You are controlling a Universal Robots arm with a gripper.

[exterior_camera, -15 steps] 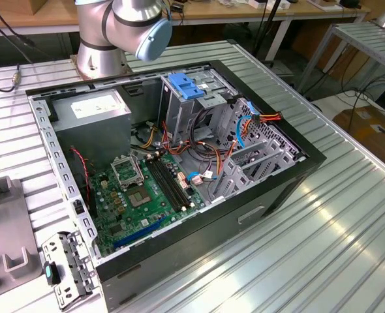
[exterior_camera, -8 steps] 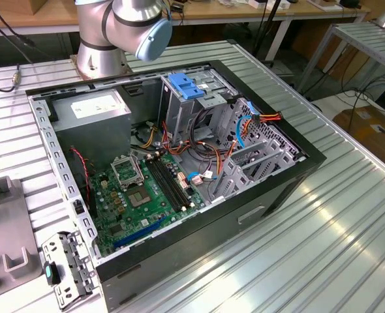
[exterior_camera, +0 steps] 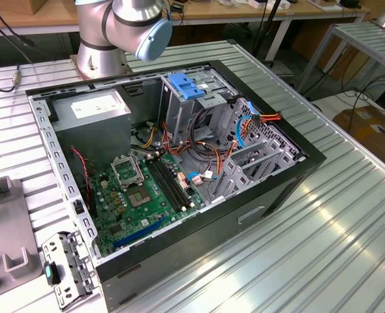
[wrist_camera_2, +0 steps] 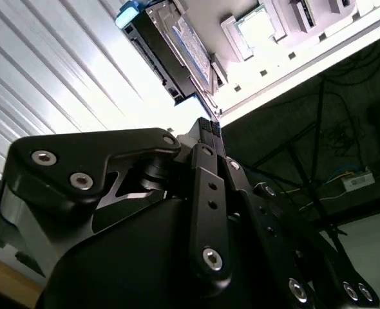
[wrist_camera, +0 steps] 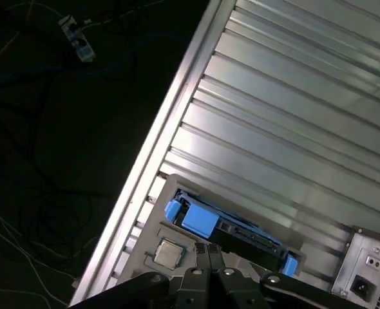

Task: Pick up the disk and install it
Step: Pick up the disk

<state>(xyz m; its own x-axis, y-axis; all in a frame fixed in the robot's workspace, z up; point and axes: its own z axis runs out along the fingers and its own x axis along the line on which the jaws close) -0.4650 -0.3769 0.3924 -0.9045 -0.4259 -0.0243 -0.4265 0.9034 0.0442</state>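
end effector (wrist_camera: 209,252) hovers high above the disk (wrist_camera: 241,233), fingers (wrist_camera_2: 205,132) pressed together and empty. a good grasp likely means opening wide and centring squarely across its blue rails (wrist_camera: 196,219).

Silver blue-capped arm (exterior_camera: 98,44), black bolted hand (wrist_camera_2: 208,127)
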